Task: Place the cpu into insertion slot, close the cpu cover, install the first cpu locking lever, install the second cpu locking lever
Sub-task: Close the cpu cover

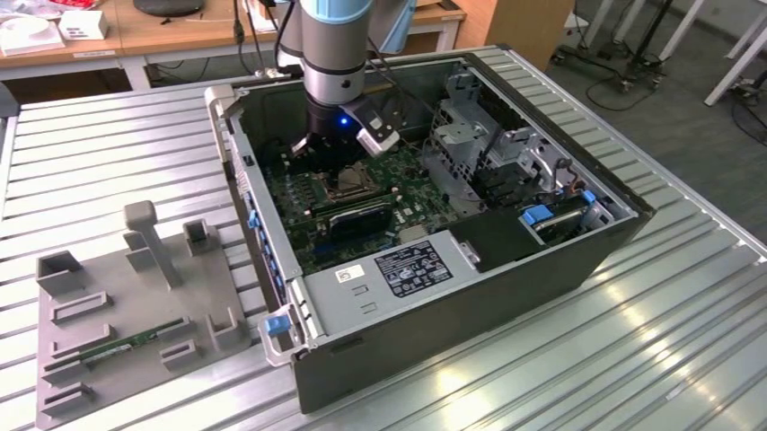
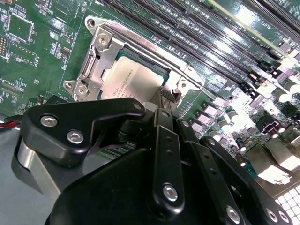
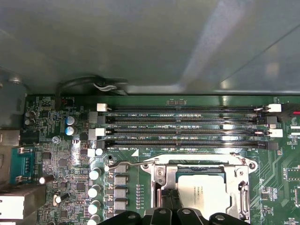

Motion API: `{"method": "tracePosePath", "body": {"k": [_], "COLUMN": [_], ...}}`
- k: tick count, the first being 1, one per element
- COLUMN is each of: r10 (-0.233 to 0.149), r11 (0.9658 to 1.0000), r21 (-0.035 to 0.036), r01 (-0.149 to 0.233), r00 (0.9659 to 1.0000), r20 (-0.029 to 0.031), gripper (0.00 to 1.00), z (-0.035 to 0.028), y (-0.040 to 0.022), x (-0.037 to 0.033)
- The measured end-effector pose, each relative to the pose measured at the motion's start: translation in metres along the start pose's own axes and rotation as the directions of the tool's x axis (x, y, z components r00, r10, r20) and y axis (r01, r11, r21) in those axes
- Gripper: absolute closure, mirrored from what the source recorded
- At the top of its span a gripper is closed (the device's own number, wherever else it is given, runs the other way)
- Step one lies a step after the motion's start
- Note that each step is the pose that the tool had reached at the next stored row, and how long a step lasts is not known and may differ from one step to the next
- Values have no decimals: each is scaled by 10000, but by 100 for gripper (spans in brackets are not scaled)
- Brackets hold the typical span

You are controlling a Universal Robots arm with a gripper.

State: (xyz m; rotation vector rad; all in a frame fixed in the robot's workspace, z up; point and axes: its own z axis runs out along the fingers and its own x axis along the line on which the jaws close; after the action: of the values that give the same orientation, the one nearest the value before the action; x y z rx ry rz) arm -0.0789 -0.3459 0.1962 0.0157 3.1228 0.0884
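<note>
The cpu (image 3: 206, 192) lies flat in the insertion slot (image 1: 344, 184), its pale metal face (image 2: 131, 82) showing through the cutout. The silvery cpu cover (image 3: 159, 176) is folded down over it, and its frame (image 2: 98, 63) rims the chip. A thin wire locking lever (image 3: 129, 163) runs along the socket edge next to the memory slots. My gripper (image 2: 168, 101) reaches down inside the case (image 1: 336, 148). Its dark fingers (image 3: 169, 199) are close together and rest at the cover's edge beside the chip. Nothing shows between them.
Long black memory slots (image 3: 183, 126) run beside the socket. Capacitors (image 3: 96, 176) stand near its corner. In the exterior view a white-labelled power supply box (image 1: 401, 269) and a grey drive cage (image 1: 480, 144) crowd the case. A grey fixture tray (image 1: 72, 359) holding a memory stick (image 1: 120, 346) sits on the exterior view's left.
</note>
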Motion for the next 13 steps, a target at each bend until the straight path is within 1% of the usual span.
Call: {"method": "tracePosePath", "body": {"k": [5, 7, 9, 11, 13], "r10": [0, 0, -1, 0, 0], "r11": [10000, 10000, 10000, 10000, 10000], "r21": [-1, -17, -31, -13, -13], "r01": [0, 0, 1, 0, 0], "r00": [10000, 10000, 10000, 10000, 10000], "r20": [1, 13, 22, 10, 10], "gripper": [89, 89, 89, 89, 89], "z": [-1, -10, -29, -63, -90], "y": [0, 4, 9, 8, 9], "x": [0, -3, -5, -4, -4]}}
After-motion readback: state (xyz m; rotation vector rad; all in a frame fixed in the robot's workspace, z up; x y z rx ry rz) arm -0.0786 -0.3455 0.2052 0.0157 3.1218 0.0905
